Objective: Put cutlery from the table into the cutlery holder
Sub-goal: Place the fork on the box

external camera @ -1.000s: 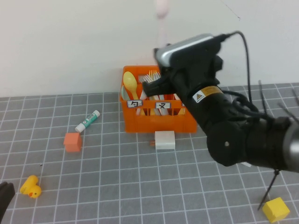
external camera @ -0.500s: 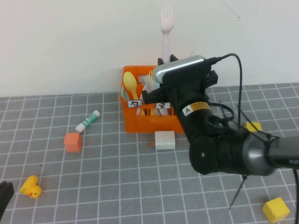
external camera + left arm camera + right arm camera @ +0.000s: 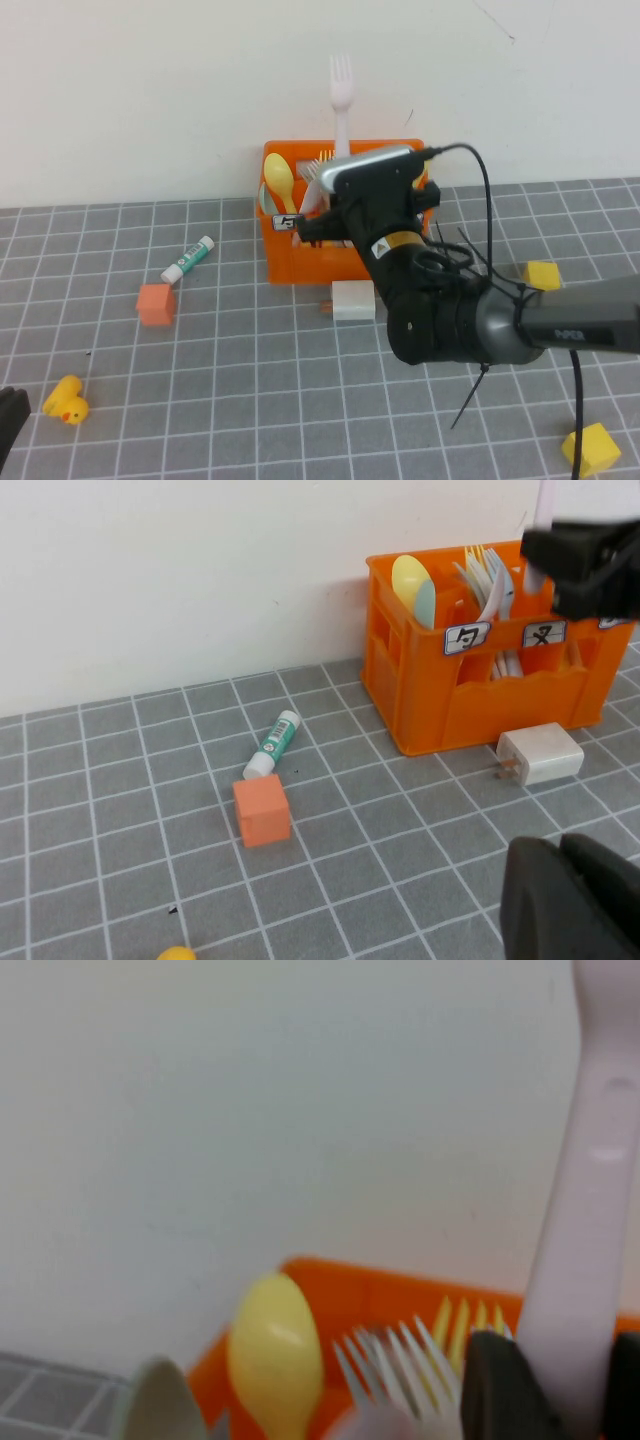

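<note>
The pale pink fork [image 3: 342, 95] stands upright, tines up, above the back of the orange cutlery holder [image 3: 285, 255]. My right gripper [image 3: 342, 154] is shut on its handle, mostly hidden behind the wrist camera. In the right wrist view the pink handle [image 3: 585, 1210] sits between the dark fingers [image 3: 500, 1385], just over the holder's rim [image 3: 360, 1285]. A yellow spoon [image 3: 279, 182] and pale and yellow forks [image 3: 490, 572] stand in the holder; I cannot pick out the light blue fork. My left gripper [image 3: 575, 900] is shut and empty, well above the table at the near left.
On the grid table [image 3: 250, 380] lie a glue stick [image 3: 188, 259], an orange cube [image 3: 155, 304], a yellow duck [image 3: 66, 402], a white block [image 3: 353, 299] before the holder, and two yellow cubes [image 3: 542, 273] [image 3: 590, 448]. A wall stands behind.
My right arm has come down and in toward the holder, lowering the pink fork over it. The left arm has not moved.
</note>
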